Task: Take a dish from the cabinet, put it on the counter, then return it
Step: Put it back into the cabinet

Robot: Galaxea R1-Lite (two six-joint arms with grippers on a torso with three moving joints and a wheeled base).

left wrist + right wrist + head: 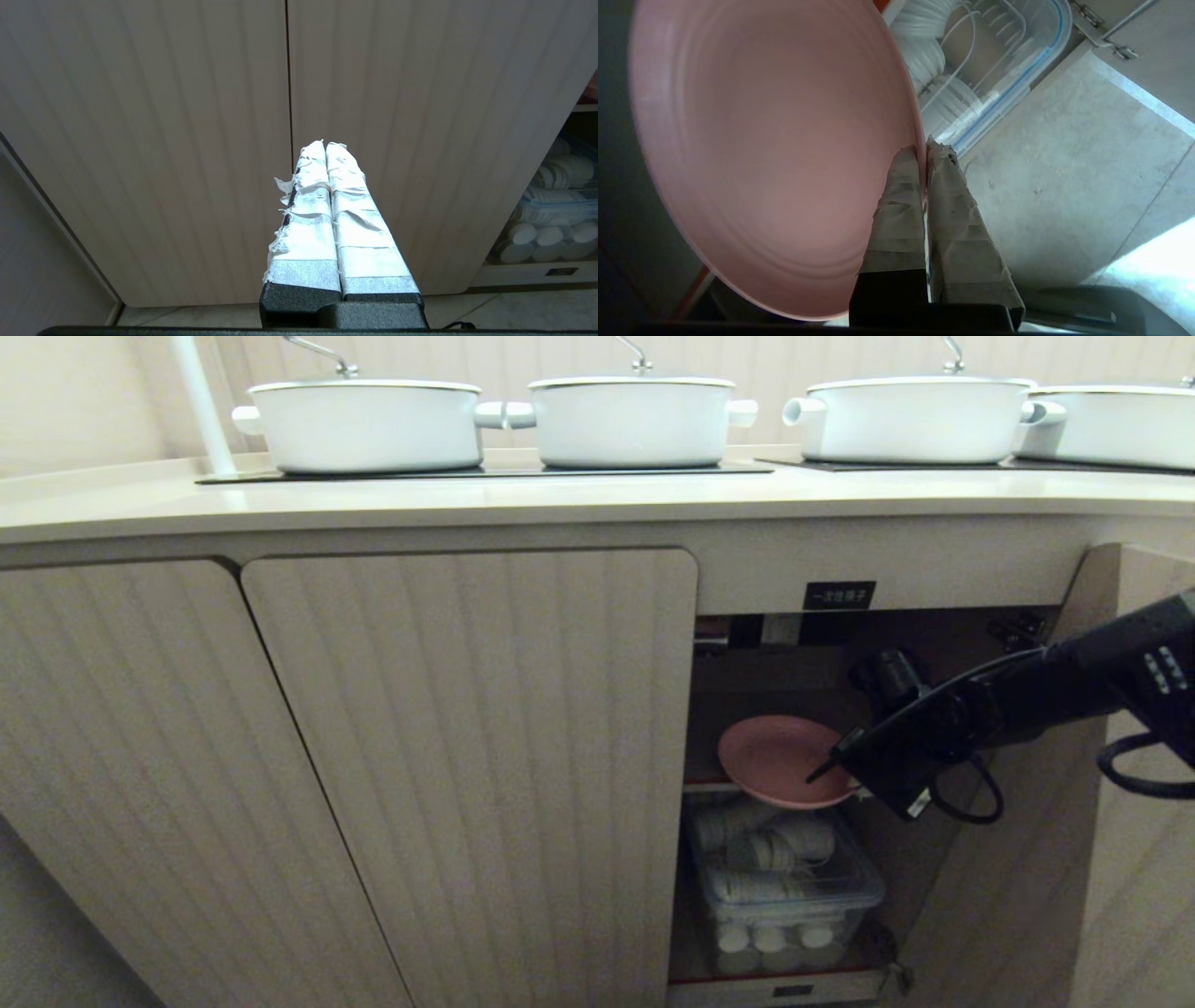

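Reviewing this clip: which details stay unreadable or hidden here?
- Head view: cabinet label characters too small.
- Head view: right gripper fingertips and the dish rim they pinch hidden by the wrist.
- Right wrist view: dish cut off by the frame edge.

the right gripper (826, 770) reaches into the open cabinet (794, 709) and pinches the near rim of the pink dish (780, 758) at shelf height. a clear box (789, 887) of white items sits below. four white pots (364, 425) stand on the counter (560, 499) above.
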